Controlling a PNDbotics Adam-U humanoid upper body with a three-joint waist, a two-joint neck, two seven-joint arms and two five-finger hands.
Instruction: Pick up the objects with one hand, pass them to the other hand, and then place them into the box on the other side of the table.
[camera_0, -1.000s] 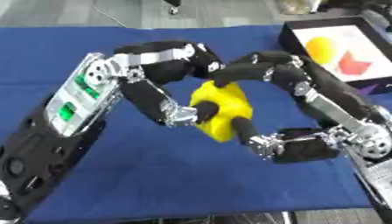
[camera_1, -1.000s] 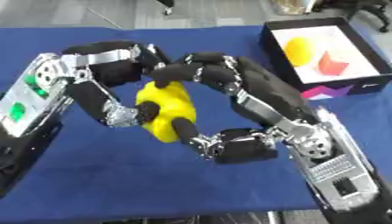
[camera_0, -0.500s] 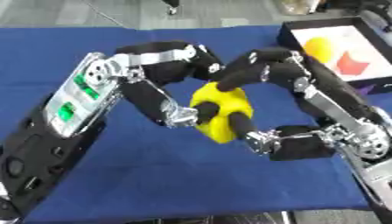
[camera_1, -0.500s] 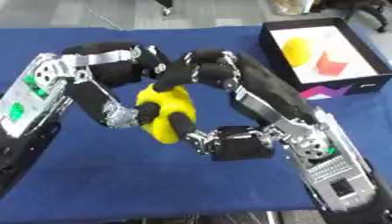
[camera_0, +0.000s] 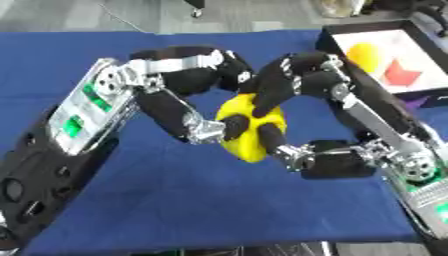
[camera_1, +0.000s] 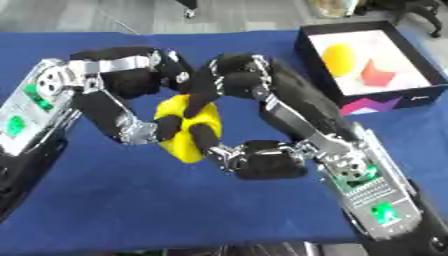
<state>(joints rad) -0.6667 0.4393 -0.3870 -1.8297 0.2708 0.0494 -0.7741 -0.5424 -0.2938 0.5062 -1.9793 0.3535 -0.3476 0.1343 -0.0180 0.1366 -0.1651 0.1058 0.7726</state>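
Note:
A yellow rounded object (camera_0: 249, 131) hangs above the middle of the blue table, held between both hands. My left hand (camera_0: 188, 87) comes in from the left, its fingers and thumb curled round the object's left side. My right hand (camera_0: 302, 82) reaches over from the right, fingers curled over the top and the thumb (camera_0: 276, 142) under the front. At the far right stands the black box (camera_1: 308, 55) with a white inside. It holds a yellow ball-like thing (camera_1: 337, 52) and a red shape (camera_1: 376, 74).
The blue cloth (camera_0: 175, 200) covers the table, with bare cloth in front of and behind the hands. The box's front wall carries a pink and purple pattern (camera_1: 376, 102). Grey floor and dark furniture legs (camera_0: 197, 5) show beyond the far edge.
Both hands keep hold of the yellow object in nearly the same spot. The right hand's fingers have curled a little further over its top.

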